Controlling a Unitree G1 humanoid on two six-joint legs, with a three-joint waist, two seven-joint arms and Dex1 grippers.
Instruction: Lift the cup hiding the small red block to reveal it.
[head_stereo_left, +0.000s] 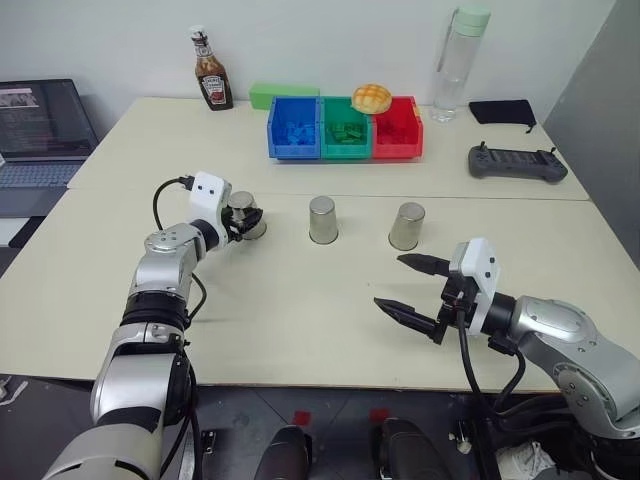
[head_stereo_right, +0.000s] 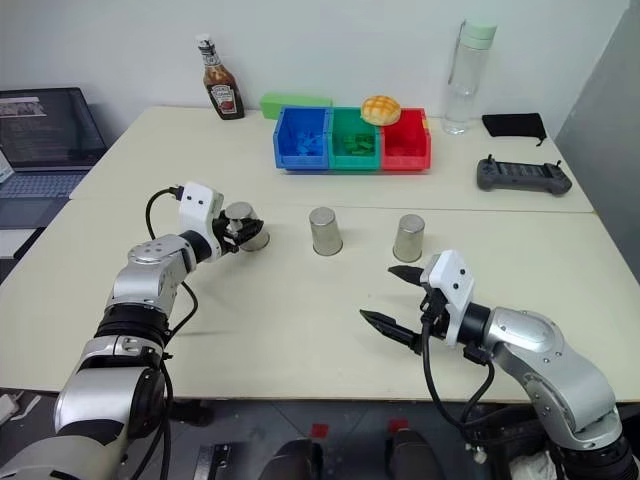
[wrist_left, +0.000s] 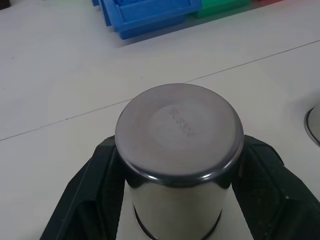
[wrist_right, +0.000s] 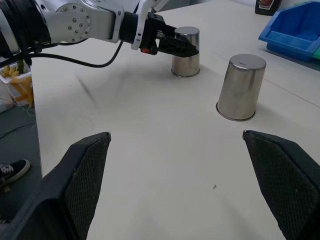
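Three identical silver cups stand upside down in a row on the beige table. My left gripper is shut on the left cup, one black finger pressing each side of it. That cup still rests with its rim on the table. The middle cup and the right cup stand untouched. My right gripper hovers open in front of the right cup, holding nothing. The small red block is hidden.
At the back of the table stand blue, green and red bins with a bun on top. Around them are a ketchup bottle, a water bottle and a black controller. A laptop sits at the far left.
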